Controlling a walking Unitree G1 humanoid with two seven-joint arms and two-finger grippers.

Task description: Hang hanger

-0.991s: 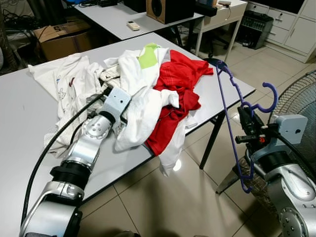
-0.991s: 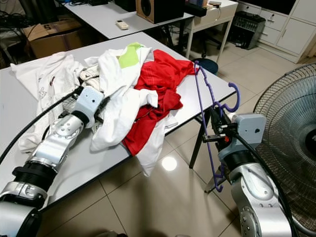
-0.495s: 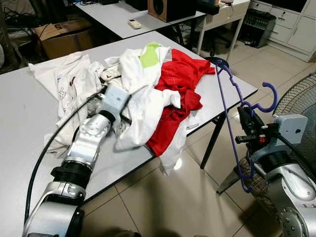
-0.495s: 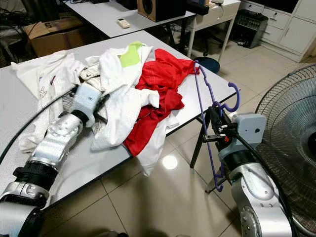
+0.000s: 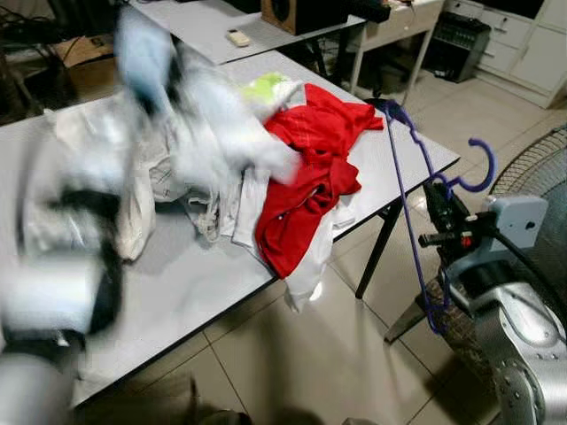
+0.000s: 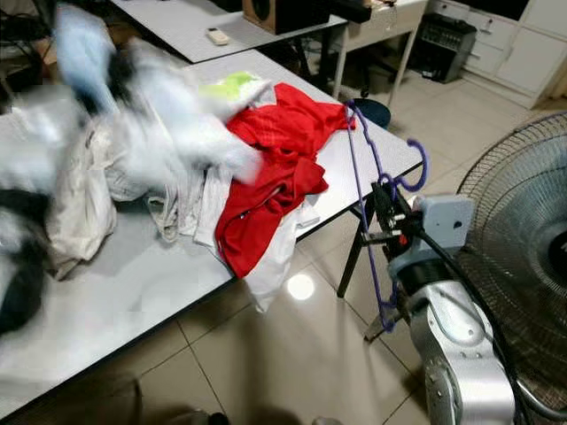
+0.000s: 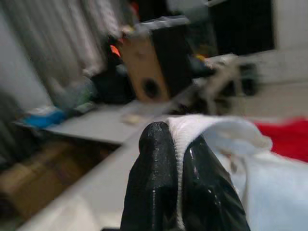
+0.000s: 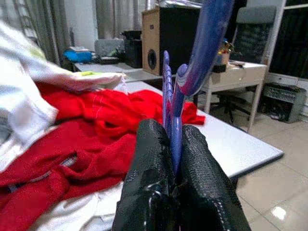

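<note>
A purple hanger stands upright off the table's right corner, its hook curling right. My right gripper is shut on its neck; the right wrist view shows the black fingers pinching the purple bars. My left arm is a blur, raised above the table's left half with a white garment trailing from it. The left gripper is shut on that garment's white hem. A red garment lies on the table and hangs over its front edge.
More white clothes lie heaped on the grey table. A large floor fan stands close behind my right arm. Behind are a second table with a speaker and a cardboard box. Tiled floor lies in front.
My left arm has swung sharply up and back, pulling the white garment off the pile, and shows as motion blur. The right gripper and hanger have barely moved.
</note>
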